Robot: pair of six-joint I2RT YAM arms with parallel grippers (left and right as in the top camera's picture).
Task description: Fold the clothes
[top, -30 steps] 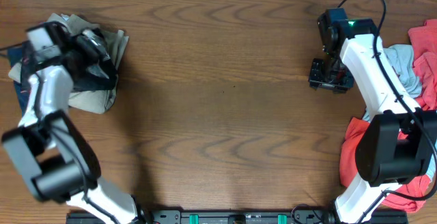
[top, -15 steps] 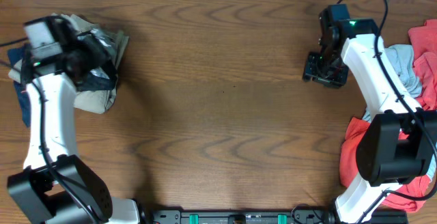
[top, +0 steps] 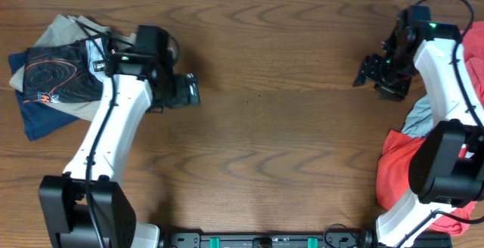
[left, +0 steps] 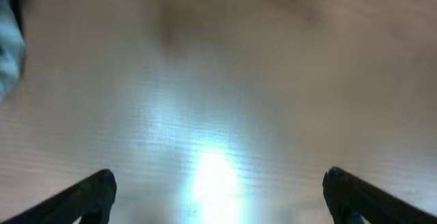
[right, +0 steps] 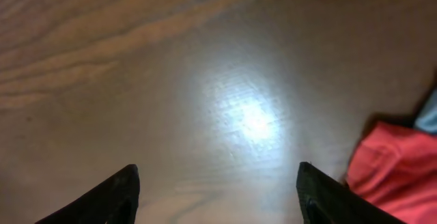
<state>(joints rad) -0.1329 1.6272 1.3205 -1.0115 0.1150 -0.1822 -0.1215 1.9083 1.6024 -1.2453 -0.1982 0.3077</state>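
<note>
Black orange-lined T-shirt lay folded at the surface's far-left corner; left claw and right claw gaped empty; coral-red shirt probably next.

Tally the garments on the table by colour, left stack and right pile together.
Beige garment: 1
Black T-shirt with orange contour lines: 1
Navy garment: 1
Coral-red clothing: 1 heap, pieces cannot be told apart
Pale grey-blue shirt: 1
Total: at least 5

A dark brown wood-grain table fills the view, a bright glare reflecting off it.
</note>
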